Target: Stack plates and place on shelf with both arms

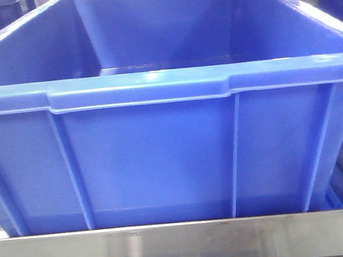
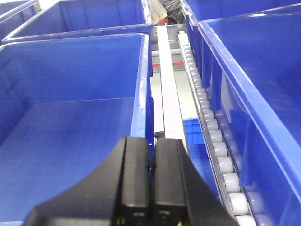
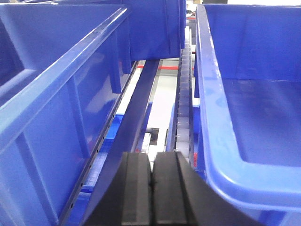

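My left gripper (image 2: 150, 188) and right gripper (image 3: 151, 193) are both closed, empty, above the shelf (image 1: 185, 246) beside blue crates (image 1: 162, 154).

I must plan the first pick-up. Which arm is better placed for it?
Neither: no plates show in any view. Left gripper and right gripper are both shut, each above a gap between blue crates.
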